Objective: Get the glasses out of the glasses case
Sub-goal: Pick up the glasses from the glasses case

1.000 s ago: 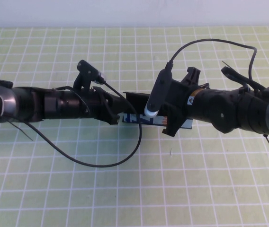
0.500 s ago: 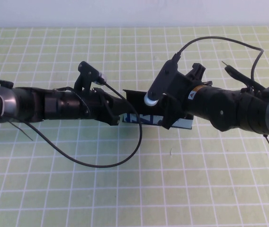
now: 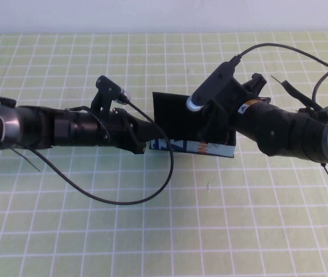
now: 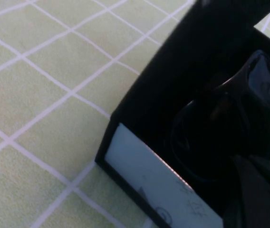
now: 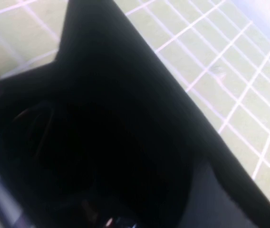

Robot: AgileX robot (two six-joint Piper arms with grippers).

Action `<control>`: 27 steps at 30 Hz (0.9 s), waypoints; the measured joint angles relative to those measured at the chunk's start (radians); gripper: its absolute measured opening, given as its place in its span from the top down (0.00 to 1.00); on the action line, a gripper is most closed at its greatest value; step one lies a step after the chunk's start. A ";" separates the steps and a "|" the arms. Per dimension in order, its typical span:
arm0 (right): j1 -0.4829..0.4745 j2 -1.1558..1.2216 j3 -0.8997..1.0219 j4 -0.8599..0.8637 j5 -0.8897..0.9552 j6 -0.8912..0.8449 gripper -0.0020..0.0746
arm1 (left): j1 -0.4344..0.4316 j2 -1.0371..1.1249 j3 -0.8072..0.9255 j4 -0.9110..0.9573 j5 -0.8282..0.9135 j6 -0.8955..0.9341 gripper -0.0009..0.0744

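Observation:
The glasses case (image 3: pixel 201 148) lies mid-table, its white printed front facing me and its black lid (image 3: pixel 172 112) standing open at the back. My left gripper (image 3: pixel 145 143) is at the case's left end and grips its end wall; one dark finger (image 4: pixel 261 197) sits just inside that wall (image 4: pixel 154 185). The black glasses (image 4: pixel 220 118) lie inside the case, dark lenses showing. My right gripper (image 3: pixel 211 124) hangs over the case's right half, against the open lid (image 5: pixel 139 90). The right wrist view shows the dark interior and some of the mat.
A green mat with a white grid (image 3: pixel 164 231) covers the table. The left arm's loose black cable (image 3: pixel 123 199) loops over the mat in front of the case. A pale wall runs along the far edge.
The right gripper has swung back and to the right, and the lid has opened further. The left arm has not moved.

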 joint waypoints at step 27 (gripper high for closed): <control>-0.002 0.099 -0.019 0.234 -0.256 0.000 0.39 | -0.002 0.000 -0.007 0.034 0.004 -0.024 0.99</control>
